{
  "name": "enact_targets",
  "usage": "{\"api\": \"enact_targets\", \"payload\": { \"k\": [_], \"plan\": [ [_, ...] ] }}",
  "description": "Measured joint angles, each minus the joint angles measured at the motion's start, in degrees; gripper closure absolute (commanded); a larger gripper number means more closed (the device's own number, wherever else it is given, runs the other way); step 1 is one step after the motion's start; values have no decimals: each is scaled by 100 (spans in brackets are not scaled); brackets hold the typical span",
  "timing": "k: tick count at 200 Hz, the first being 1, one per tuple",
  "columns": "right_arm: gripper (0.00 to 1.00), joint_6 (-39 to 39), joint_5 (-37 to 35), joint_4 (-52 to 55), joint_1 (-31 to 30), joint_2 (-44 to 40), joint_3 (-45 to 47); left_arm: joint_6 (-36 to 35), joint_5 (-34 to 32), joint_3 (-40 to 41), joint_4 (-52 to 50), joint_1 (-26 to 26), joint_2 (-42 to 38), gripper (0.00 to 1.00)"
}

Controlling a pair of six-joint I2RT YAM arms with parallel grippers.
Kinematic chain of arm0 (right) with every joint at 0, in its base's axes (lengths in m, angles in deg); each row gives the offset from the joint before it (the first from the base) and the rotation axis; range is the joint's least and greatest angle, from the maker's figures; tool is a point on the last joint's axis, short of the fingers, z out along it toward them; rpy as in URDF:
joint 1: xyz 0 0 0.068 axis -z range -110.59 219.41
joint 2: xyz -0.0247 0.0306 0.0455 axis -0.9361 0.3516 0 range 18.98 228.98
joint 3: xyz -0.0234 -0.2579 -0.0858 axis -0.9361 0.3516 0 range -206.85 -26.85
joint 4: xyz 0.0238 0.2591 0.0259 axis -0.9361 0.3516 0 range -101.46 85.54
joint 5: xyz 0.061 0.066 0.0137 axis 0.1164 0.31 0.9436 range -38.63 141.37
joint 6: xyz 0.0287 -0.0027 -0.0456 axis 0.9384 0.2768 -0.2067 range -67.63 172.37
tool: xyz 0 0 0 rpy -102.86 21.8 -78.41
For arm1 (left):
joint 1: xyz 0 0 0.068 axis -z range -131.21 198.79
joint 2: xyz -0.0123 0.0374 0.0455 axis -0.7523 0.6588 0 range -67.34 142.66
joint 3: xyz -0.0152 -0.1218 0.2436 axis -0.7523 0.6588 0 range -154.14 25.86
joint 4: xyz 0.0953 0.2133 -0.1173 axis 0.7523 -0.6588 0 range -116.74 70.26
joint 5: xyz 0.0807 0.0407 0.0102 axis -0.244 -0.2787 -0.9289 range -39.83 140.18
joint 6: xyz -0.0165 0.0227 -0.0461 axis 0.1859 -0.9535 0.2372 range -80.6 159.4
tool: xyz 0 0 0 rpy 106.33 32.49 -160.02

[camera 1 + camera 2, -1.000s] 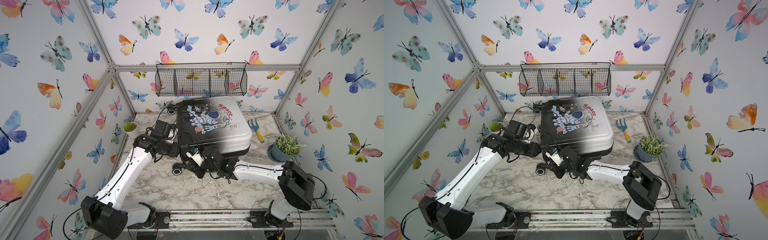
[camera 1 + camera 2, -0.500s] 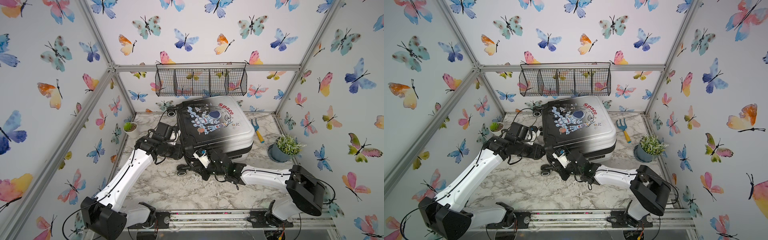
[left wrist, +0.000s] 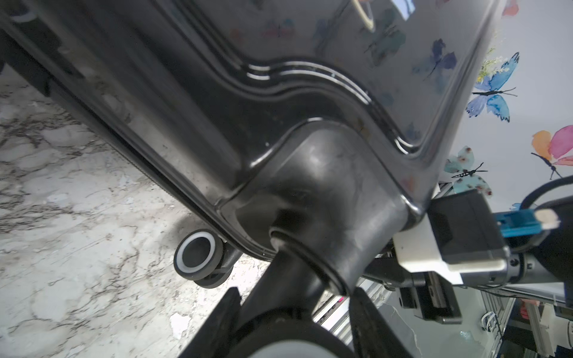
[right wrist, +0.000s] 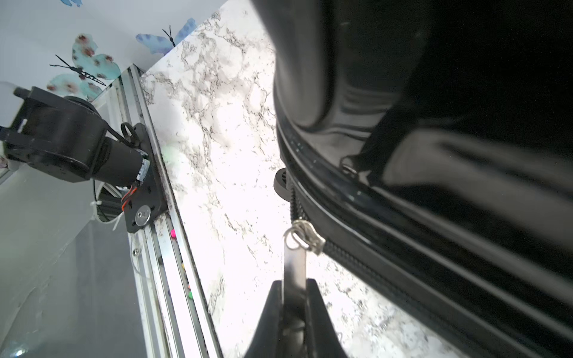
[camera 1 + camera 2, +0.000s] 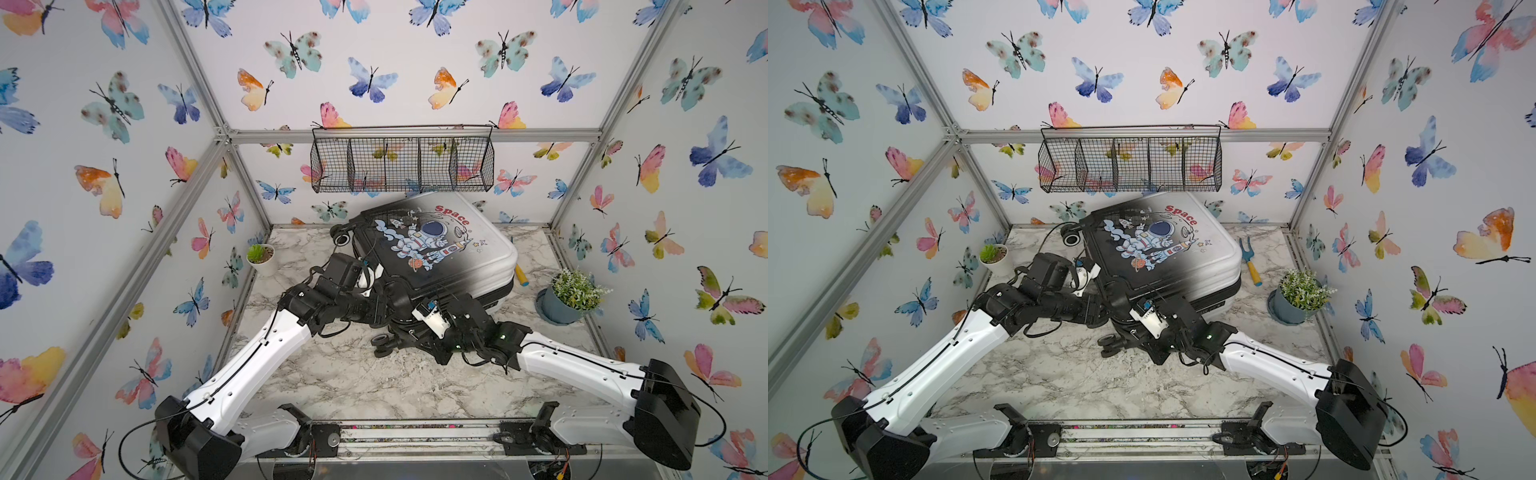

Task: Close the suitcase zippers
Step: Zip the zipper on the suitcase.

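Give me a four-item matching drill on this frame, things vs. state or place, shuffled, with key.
1 right gripper
2 left gripper
3 garden fork
4 wire basket

A hangs on the back wall
B closed round a wheel stem of the suitcase
C shut on the zipper pull
D lies on the table beside the suitcase

Pairs: 1-C, 2-B, 3-D, 4-A

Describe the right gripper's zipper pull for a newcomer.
On the marble table, find the astronaut suitcase and its black zipper track. Near a wheel, the right gripper pinches the pull: a flat metal tab, the only silver on that track.
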Motion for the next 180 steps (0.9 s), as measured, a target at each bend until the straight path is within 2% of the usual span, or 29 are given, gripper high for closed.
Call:
{"api": "enact_targets", "payload": {
  "k": [26,60,84,100,109,127,139,148,180],
  "plan": [
    [98,-214,109,245,251,-317,240,382,-87,170,295,356,11,100],
    [97,-431,114,442,435,-564,481,433,-87,94,116,562,212,98],
    [98,-518,111,603,638,-745,601,476,-79,63,116,695,372,81],
    [97,-553,114,693,732,-778,627,450,-114,-92,-31,754,527,60],
    [98,-557,109,693,756,-778,627,404,-144,-192,-142,761,581,43],
    [98,-560,109,678,787,-778,627,151,-249,-472,-446,793,638,26],
    [97,-560,98,734,820,-778,627,-22,-332,-671,-634,820,629,4],
    [98,-562,85,754,859,-778,627,-177,-415,-828,-741,815,610,0],
    [98,-577,79,750,957,-778,627,-708,-798,-1215,-1113,542,457,2]
  ]
}}
